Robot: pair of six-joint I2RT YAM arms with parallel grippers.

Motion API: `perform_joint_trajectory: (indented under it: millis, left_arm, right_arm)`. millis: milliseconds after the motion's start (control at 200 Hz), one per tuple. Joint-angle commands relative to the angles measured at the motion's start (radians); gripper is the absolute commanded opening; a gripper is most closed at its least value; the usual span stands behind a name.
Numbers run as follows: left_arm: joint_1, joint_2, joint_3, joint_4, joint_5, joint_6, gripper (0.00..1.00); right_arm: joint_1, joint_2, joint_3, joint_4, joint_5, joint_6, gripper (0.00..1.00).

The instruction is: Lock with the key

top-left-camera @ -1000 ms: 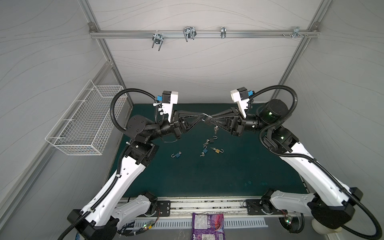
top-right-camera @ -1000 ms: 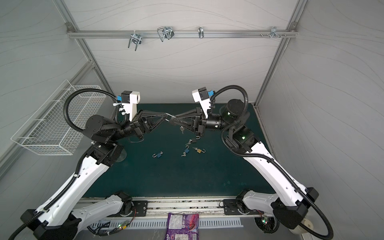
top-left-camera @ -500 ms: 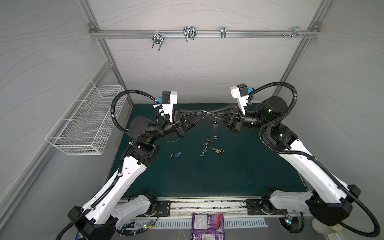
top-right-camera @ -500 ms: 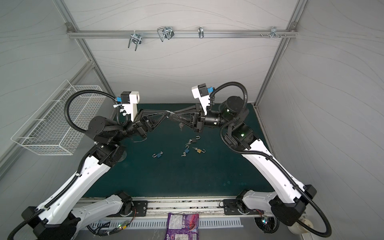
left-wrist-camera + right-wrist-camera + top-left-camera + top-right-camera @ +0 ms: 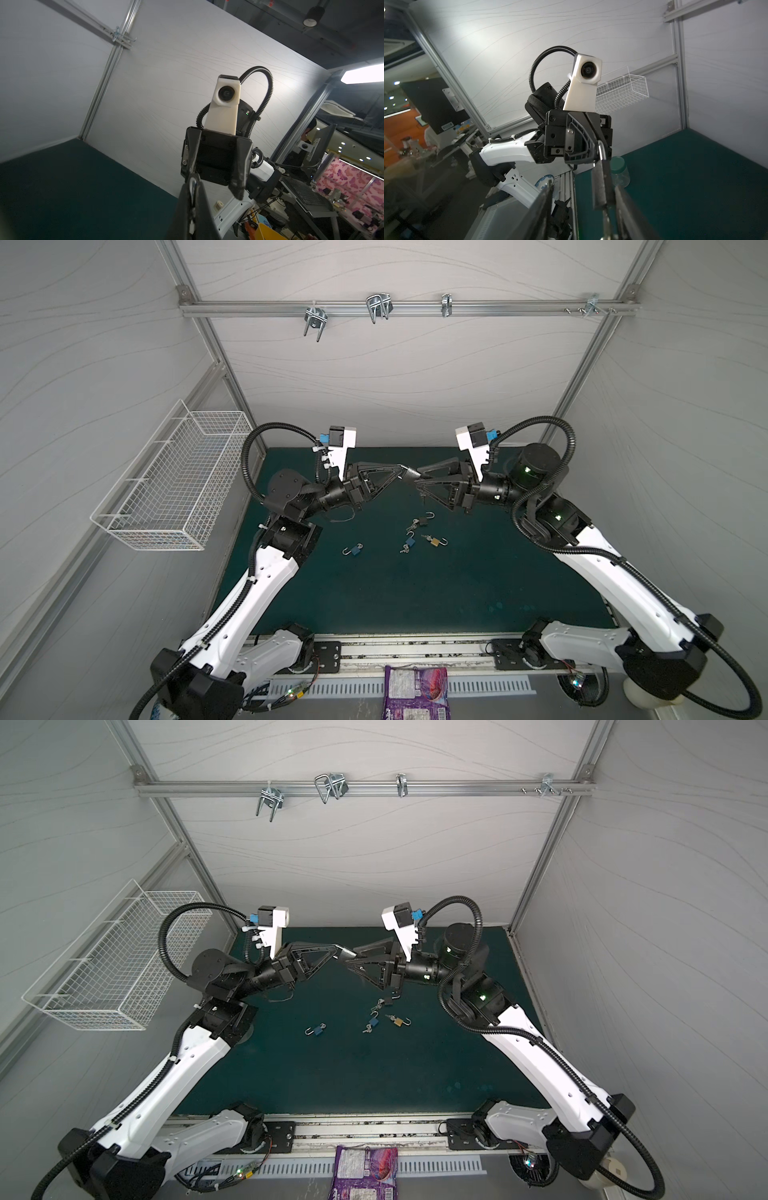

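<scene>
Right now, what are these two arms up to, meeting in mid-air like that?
They are working together on a small padlock held up above the green mat. The left gripper is shut on the lock's metal shackle. The right gripper has its jaws apart on either side of the lock's body. Four other padlocks lie on the mat below. I cannot make out a key being turned.
</scene>
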Motion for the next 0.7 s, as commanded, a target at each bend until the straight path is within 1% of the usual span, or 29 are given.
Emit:
perform_joint_trajectory:
  millis: [0, 65, 155, 230, 270, 300, 430, 560, 690]
  left_arm:
    - [0.017, -0.002, 0.029, 0.104, 0.018, -0.097, 0.0]
    - [0.017, 0.009, 0.028, 0.135, 0.025, -0.123, 0.0]
    - [0.017, 0.017, 0.02, 0.172, 0.034, -0.148, 0.0]
    - [0.016, 0.021, 0.02, 0.195, 0.039, -0.159, 0.0]
    - [0.015, 0.023, 0.017, 0.208, 0.042, -0.167, 0.0]
    - [0.014, 0.025, 0.016, 0.221, 0.046, -0.174, 0.0]
    - [0.008, 0.029, 0.016, 0.252, 0.066, -0.19, 0.0]
    - [0.005, 0.024, 0.012, 0.247, 0.072, -0.182, 0.0]
    - [0.005, 0.022, 0.008, 0.247, 0.075, -0.178, 0.0]
  right_arm:
    - [-0.002, -0.121, -0.033, -0.051, 0.108, -0.131, 0.63]
    - [-0.01, -0.134, -0.057, -0.072, 0.131, -0.126, 0.63]
    - [-0.022, -0.119, -0.068, -0.075, 0.117, -0.078, 0.62]
    - [-0.023, -0.091, -0.058, -0.061, 0.085, -0.043, 0.62]
    - [-0.024, -0.078, -0.056, -0.037, 0.066, -0.016, 0.67]
    - [-0.025, -0.066, -0.055, -0.018, 0.05, 0.002, 0.68]
    - [-0.023, -0.006, -0.009, 0.002, -0.001, 0.066, 0.68]
    - [-0.022, 0.02, -0.011, 0.062, -0.026, 0.125, 0.6]
    - [-0.023, 0.026, -0.016, 0.084, -0.023, 0.14, 0.52]
